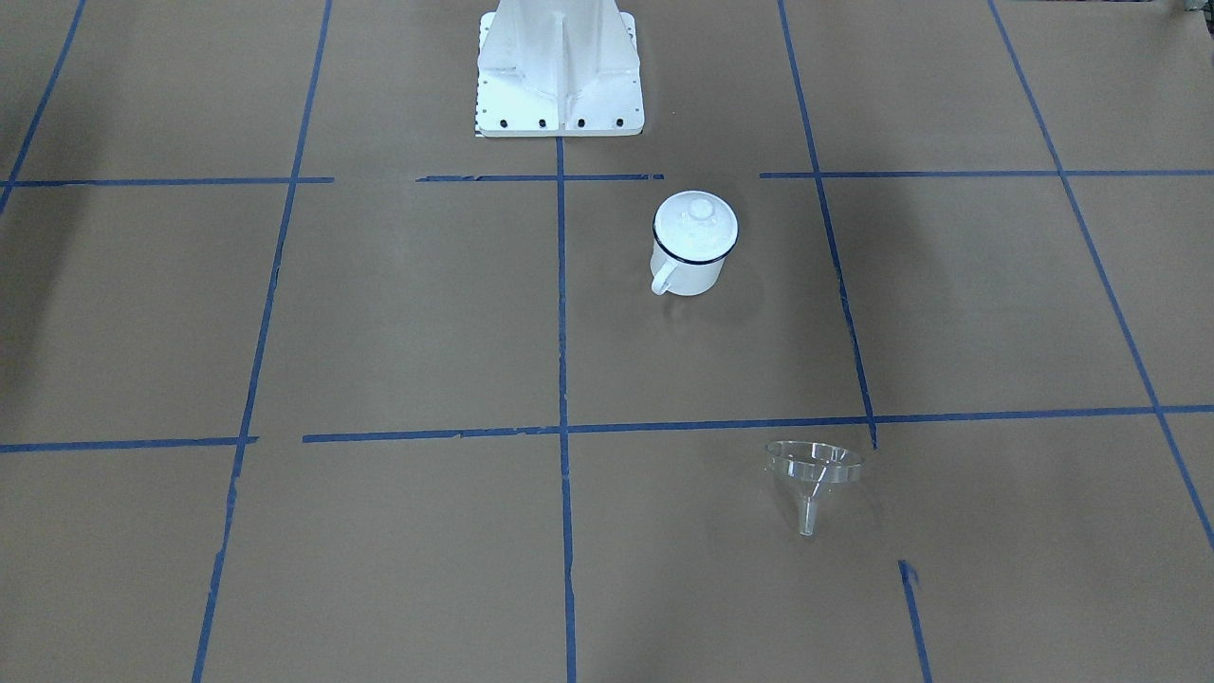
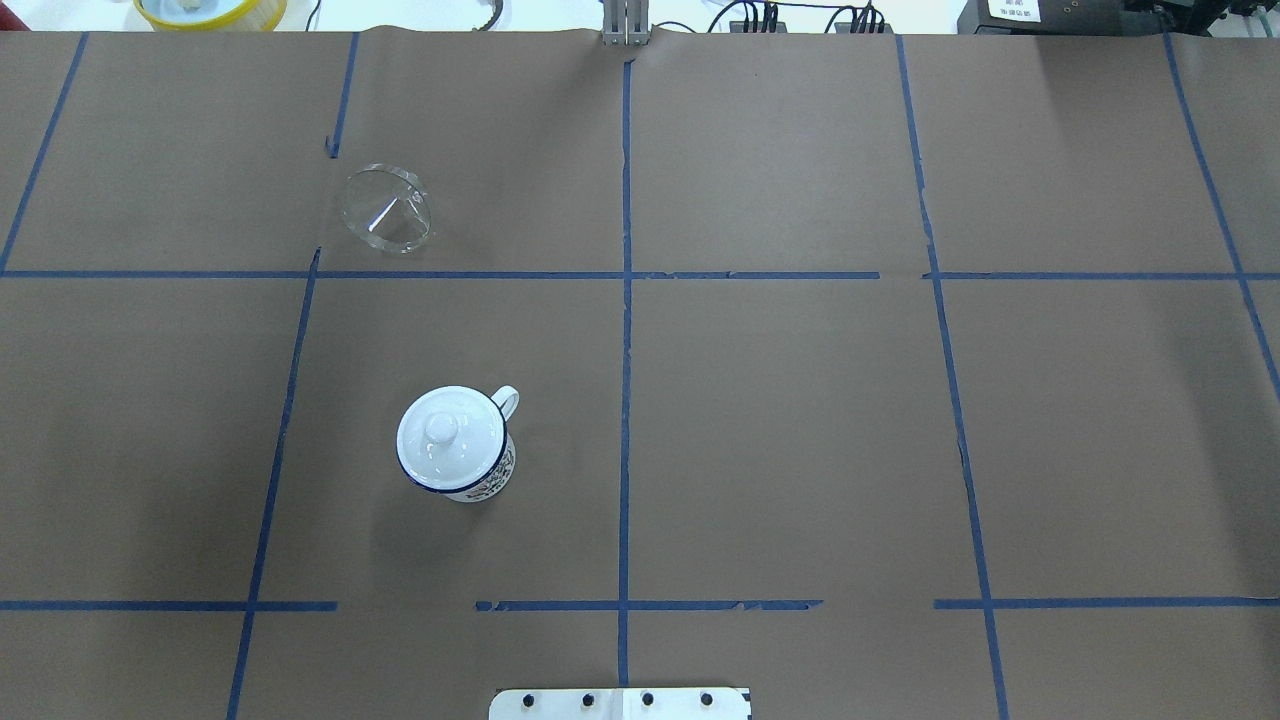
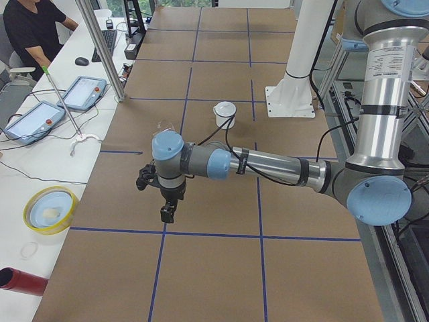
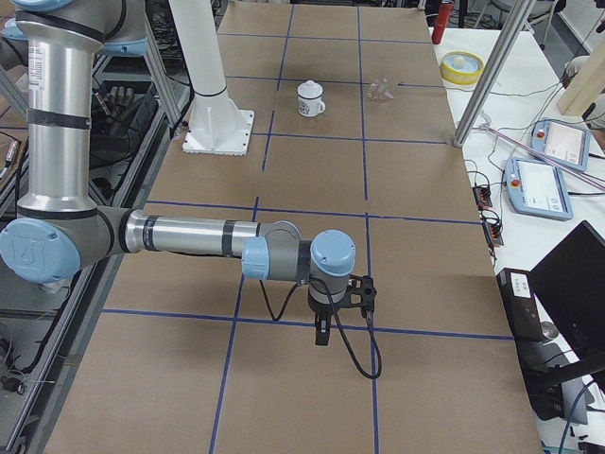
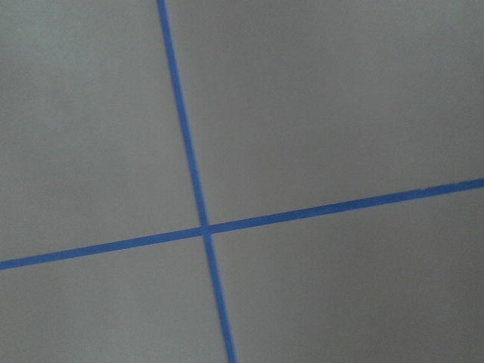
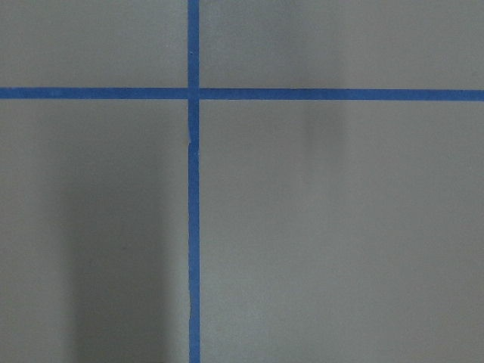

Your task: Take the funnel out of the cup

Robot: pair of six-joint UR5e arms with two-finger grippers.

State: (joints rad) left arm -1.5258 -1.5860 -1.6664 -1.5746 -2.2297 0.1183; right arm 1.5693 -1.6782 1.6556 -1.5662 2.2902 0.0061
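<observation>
Exterior left | funnel (image 2: 388, 210) well apart from left end effector (image 3: 165, 215) | grip: cannot tell

The cup (image 2: 455, 445) stands on the worktop (image 2: 800, 400), in the robot's left half, a little ahead of the robot base (image 2: 620, 703); a lid (image 2: 447, 432) sits on the cup; the funnel (image 2: 388, 208) rests on the worktop well apart, farther from the base and slightly further left.

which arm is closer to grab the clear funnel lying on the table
Left. The small transparent funnel lies in the left half of the overhead view, the side of the left arm, beyond the lidded white enamel mug. The right arm would have to cross the centre tape line.
</observation>
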